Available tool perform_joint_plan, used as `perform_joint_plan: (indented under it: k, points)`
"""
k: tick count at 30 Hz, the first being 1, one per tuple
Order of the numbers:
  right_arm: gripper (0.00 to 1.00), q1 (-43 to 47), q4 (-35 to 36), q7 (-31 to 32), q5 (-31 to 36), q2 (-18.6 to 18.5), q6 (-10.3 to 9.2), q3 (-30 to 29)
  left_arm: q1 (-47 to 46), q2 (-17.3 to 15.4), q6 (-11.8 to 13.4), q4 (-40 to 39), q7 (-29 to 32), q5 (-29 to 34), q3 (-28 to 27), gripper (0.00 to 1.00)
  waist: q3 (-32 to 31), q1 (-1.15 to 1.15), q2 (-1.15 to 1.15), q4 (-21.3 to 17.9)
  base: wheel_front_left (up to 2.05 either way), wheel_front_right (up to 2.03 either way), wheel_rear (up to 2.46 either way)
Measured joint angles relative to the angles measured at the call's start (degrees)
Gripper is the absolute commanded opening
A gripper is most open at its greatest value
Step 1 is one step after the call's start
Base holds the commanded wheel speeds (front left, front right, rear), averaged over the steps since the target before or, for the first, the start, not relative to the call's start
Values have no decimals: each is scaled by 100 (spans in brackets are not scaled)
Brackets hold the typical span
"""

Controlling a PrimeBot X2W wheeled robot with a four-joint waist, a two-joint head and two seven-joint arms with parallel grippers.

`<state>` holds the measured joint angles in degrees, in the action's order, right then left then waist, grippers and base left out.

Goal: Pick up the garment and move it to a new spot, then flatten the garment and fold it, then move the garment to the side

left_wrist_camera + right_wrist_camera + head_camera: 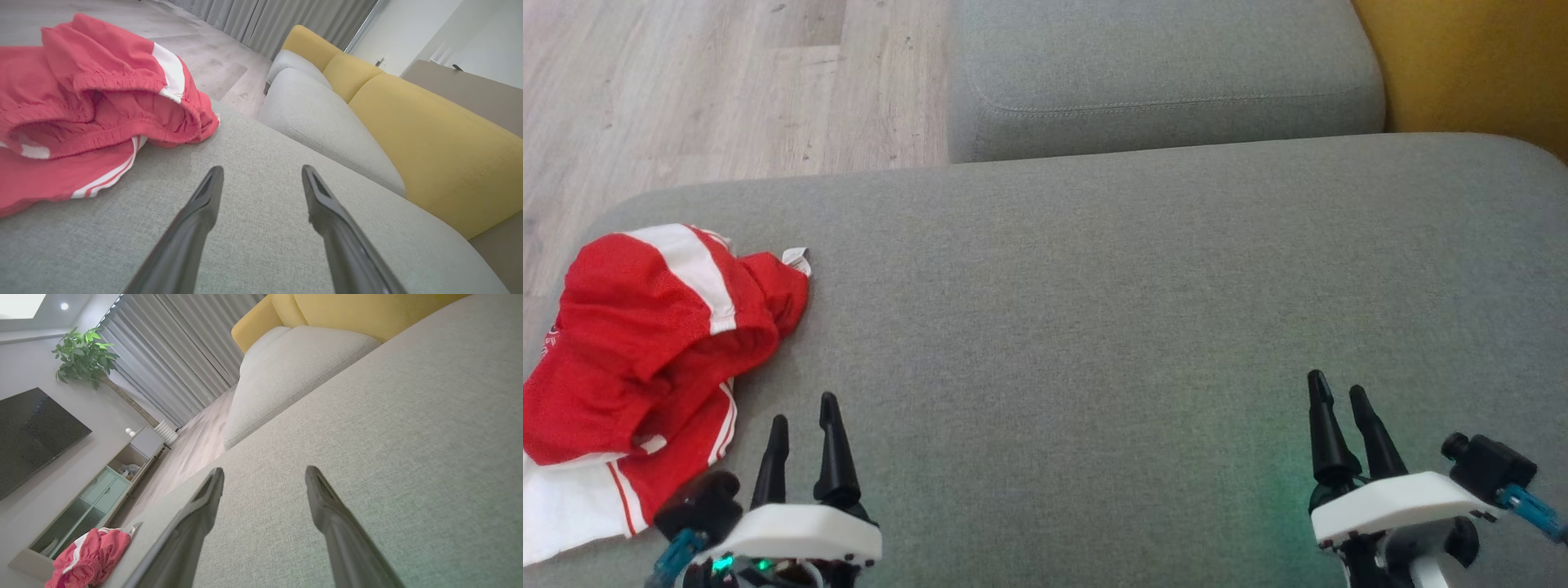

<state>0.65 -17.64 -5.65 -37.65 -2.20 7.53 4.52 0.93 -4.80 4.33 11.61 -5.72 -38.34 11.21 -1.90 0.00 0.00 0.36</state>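
Nearest us, our left gripper (pixel 805 408) and right gripper (pixel 1336 382) both hang with fingers spread and empty over the near edge of the grey sofa cushion (pixel 1094 286). The red shorts (pixel 645 343), white-striped, lie bunched at the cushion's left edge, just beside the left gripper and well apart from the right. We judge the risk is a pinch catching only one loose layer, or a sideways tug dragging the heap off that edge onto the wooden floor (pixel 686 82) beyond.

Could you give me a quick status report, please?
Left gripper open, empty. Right gripper open, empty. Red shorts crumpled, untouched, left edge of cushion. No obstacle seen.
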Motion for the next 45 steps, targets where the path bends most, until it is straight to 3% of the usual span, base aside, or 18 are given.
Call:
perform_joint_plan:
  k: [33, 45]
  points:
    - [100, 2, 89, -543, 2398, -7, 0, 234, -57, -203, 525, -170, -553, 2340, 751, 100, -5, 0, 0, 90, 0, 0, 0]
    - [100, 3, 32, -749, 3114, -9, 0, 156, -54, -207, 710, -41, -748, 3054, 773, 100, -35, -1, 0, 97, 0, 0, 0]
